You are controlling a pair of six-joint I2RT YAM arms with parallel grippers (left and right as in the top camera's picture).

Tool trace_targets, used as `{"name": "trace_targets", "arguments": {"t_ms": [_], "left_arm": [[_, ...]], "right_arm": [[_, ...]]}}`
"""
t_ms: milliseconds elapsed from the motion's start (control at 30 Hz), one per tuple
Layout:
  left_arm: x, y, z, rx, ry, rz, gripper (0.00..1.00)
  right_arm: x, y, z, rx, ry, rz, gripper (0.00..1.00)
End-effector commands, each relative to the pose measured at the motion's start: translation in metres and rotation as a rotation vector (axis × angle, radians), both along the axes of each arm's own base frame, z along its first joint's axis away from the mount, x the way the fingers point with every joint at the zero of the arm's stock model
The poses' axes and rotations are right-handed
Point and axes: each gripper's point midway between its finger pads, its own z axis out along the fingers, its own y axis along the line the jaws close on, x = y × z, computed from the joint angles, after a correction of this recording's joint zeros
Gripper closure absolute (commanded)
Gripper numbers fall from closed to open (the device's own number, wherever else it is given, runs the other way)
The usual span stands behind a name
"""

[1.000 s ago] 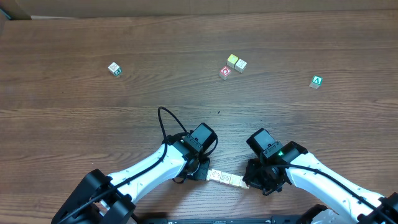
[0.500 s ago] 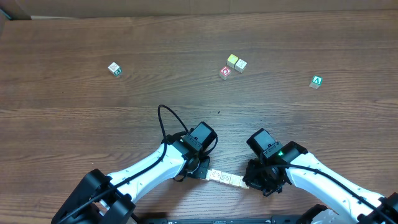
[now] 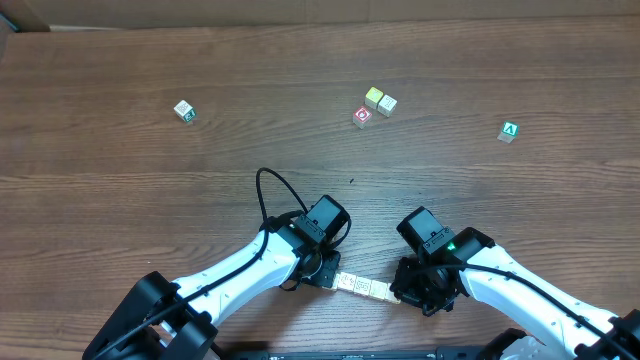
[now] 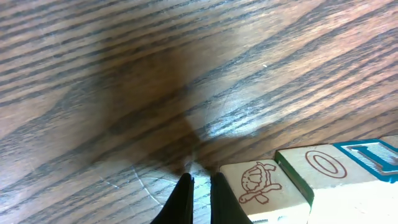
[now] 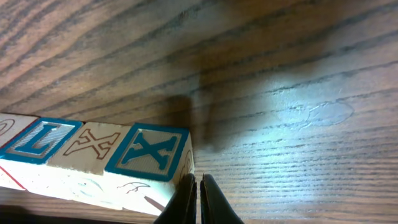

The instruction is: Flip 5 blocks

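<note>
Two blocks [image 5: 149,152] read X; another, poss. O.

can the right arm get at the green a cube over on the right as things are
Probably yes: the green A cube stands alone on the table, with nothing between. But the right gripper is shut at the end of the block row, so it must open first.

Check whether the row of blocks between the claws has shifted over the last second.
No. The row lies exactly where it did, at the same offset below the dark speck on the table.
</note>
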Motion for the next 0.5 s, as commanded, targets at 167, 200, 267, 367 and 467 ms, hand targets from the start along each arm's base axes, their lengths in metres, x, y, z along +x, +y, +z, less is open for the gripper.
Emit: {"name": "trace_targets", "arguments": {"t_ms": [167, 200, 267, 367, 467], "left_arm": [[-0.0029, 0.0016, -0.0034, 0.000, 0.014, -0.019, 0.96], [-0.0029, 0.0016, -0.0034, 0.000, 0.014, -0.019, 0.96], [-0.0028, 0.0015, -0.0034, 0.000, 0.014, -0.020, 0.96], [-0.0023, 0.0021, -0.0035, 0.004, 0.010, -0.023, 0.96], [-0.0018, 0.0026, -0.0035, 0.007, 0.007, -0.023, 0.96]], "right_arm": [[-0.0032, 0.0025, 0.0016, 0.015, 0.010, -0.001, 0.94], [-0.0033, 0.0025, 0.0016, 0.014, 0.011, -0.002, 0.94], [-0.0032, 0.0026, 0.0016, 0.015, 0.010, -0.002, 0.94], [-0.0035, 0.0028, 0.0017, 0.016, 0.012, -0.003, 0.94], [-0.0042, 0.0040, 0.0022, 0.023, 0.018, -0.006, 0.94]]}}
